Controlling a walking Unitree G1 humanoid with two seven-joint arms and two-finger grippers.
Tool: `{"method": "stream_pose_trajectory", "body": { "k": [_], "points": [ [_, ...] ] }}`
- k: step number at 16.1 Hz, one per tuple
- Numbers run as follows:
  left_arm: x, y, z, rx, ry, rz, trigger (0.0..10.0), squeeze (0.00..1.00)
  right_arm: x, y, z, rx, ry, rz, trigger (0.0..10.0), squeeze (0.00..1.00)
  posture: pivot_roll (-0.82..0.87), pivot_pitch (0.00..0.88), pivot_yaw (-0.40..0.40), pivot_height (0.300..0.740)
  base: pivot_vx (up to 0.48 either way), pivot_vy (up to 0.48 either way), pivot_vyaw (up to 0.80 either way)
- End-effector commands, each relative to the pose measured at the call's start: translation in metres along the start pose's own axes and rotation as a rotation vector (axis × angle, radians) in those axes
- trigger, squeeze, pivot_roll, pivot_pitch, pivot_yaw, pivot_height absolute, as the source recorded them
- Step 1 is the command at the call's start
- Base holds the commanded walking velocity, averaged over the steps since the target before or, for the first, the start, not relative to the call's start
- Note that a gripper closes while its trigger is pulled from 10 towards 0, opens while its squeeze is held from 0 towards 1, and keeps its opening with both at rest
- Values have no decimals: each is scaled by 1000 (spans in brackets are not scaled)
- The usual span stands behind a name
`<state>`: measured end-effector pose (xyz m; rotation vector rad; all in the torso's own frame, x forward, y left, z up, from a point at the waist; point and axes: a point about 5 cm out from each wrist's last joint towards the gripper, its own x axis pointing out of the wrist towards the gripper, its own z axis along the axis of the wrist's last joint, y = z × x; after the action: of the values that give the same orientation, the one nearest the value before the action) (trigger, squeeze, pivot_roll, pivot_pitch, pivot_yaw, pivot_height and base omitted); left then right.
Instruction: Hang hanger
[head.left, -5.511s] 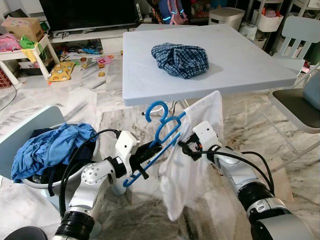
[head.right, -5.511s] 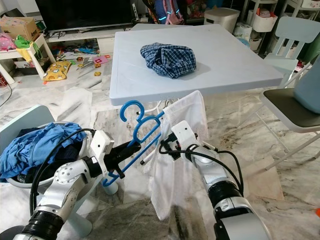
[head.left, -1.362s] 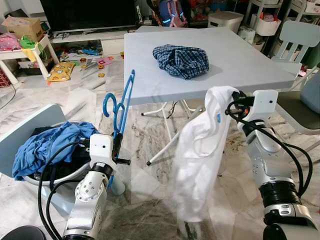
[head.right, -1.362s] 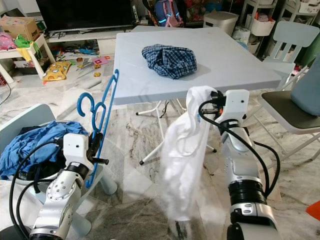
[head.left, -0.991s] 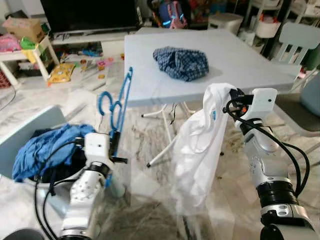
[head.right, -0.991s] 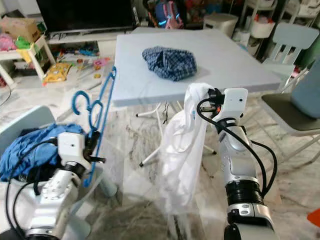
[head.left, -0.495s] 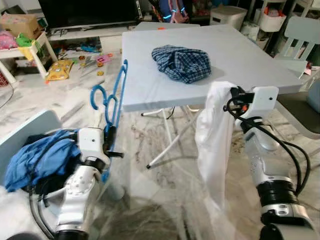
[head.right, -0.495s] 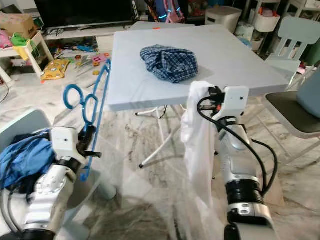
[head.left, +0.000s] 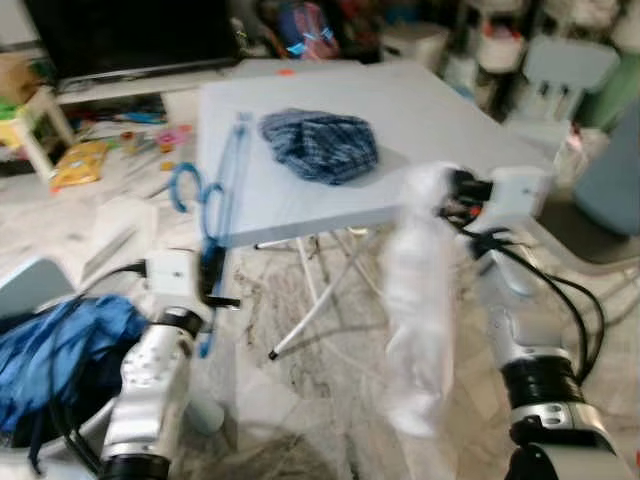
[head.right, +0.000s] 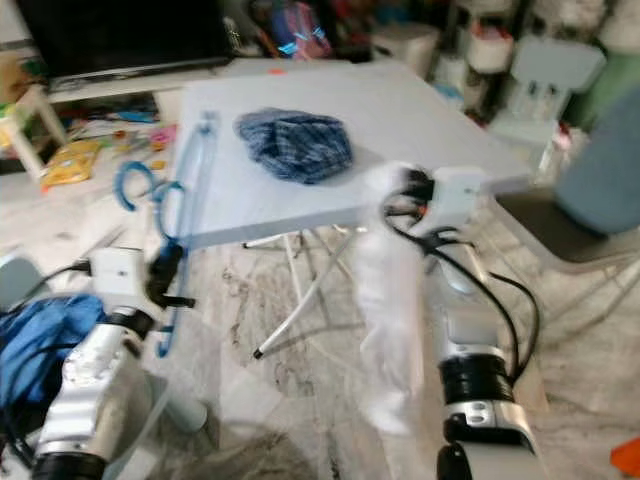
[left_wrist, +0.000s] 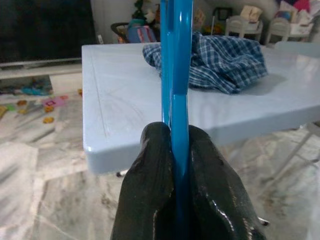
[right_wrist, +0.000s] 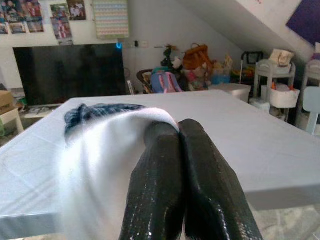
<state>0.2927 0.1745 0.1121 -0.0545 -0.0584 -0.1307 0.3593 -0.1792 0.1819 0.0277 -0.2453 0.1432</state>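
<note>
1. Left eye view, blurred: my left gripper is raised on my left, its fingers clamped on the lower part of the blue hanger. The hanger stands nearly upright, its hooks curling out to my left, its top well above the near left edge of the table. My right gripper is up on my right, just off the table's near right corner, pinching the top of a white cloth that hangs straight down toward the marble floor. A plaid cloth lies bunched on the table, well apart from both grippers. Blue clothes are heaped low on my left.

2. Right eye view: the same scene. The hanger rises from my left gripper beside the table's left edge. A dark-seated chair stands at far right, near my right arm.

3. Left wrist view: my two black fingers press together on the hanger's blue bars, which run straight up between them. Behind are the table and the plaid cloth on it.

4. Right wrist view: my fingers are closed together with a fold of the white cloth nipped between them; the cloth drapes off to one side. Beyond lie the table, the plaid cloth and a dark TV.
</note>
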Motion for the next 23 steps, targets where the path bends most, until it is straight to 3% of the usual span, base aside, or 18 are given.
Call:
{"method": "stream_pose_trajectory", "body": {
  "k": [1, 10, 15, 23],
  "points": [
    [4, -8, 7, -4, -25, -22, 10000, 0, 2, -10, 14, -20, -53, -23, 0, 0, -101, 0, 30, 740, 386, 0, 0],
    [7, -7, 10, -6, -34, -15, 10000, 0, 6, -7, 16, -20, -64, -8, 0, 0, -100, 0, 29, 740, 396, 0, 0],
    [20, 5, 30, 9, -89, 15, 10000, 0, 8, -6, 20, -18, -76, -10, 0, 0, -101, 0, 32, 740, 398, 0, 0],
    [17, 1, 24, 4, -69, 32, 10000, 0, 10, -2, 20, -40, -82, 9, 0, 0, -102, 0, 27, 740, 393, 0, 0]
  ]
}}
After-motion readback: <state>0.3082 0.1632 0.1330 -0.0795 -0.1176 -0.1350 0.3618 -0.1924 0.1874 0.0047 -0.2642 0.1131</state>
